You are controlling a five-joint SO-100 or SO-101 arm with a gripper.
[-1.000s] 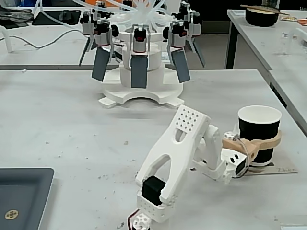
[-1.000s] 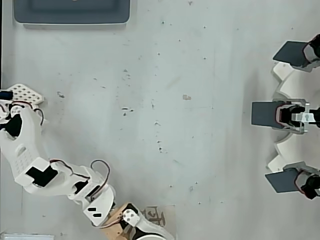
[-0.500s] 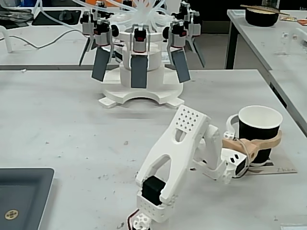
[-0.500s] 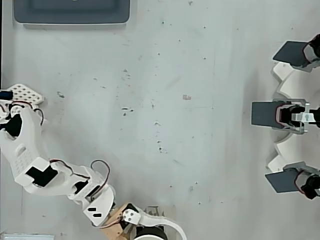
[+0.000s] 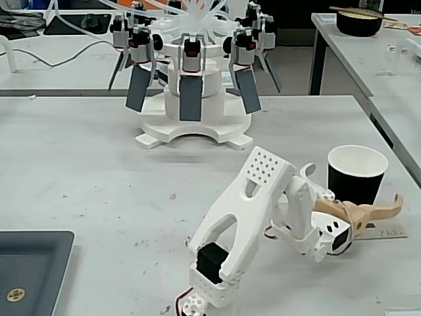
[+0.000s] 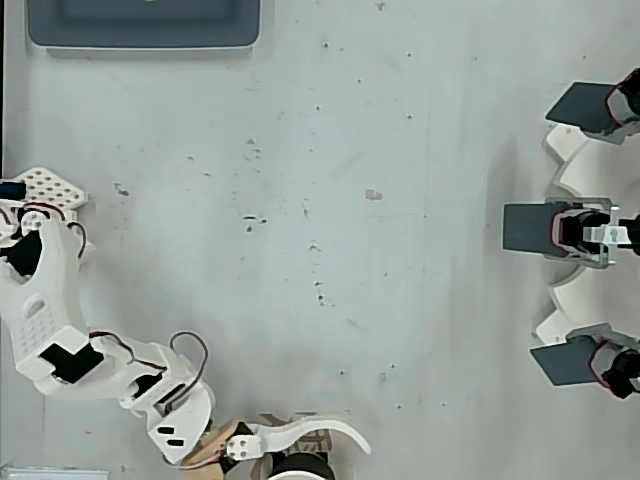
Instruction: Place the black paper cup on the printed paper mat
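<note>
**Cup set down, arm beside it**

The one black paper cup stands upright near the worktop's right edge in the fixed view, on the single printed paper mat, only a strip of which shows beside the base; so the placing looks done, and what is left, I'd judge, is drawing the arm clear; the gripper has its two fingers spread apart, holding nothing, just beside the cup; one grey tray sits at the near left corner.
</note>
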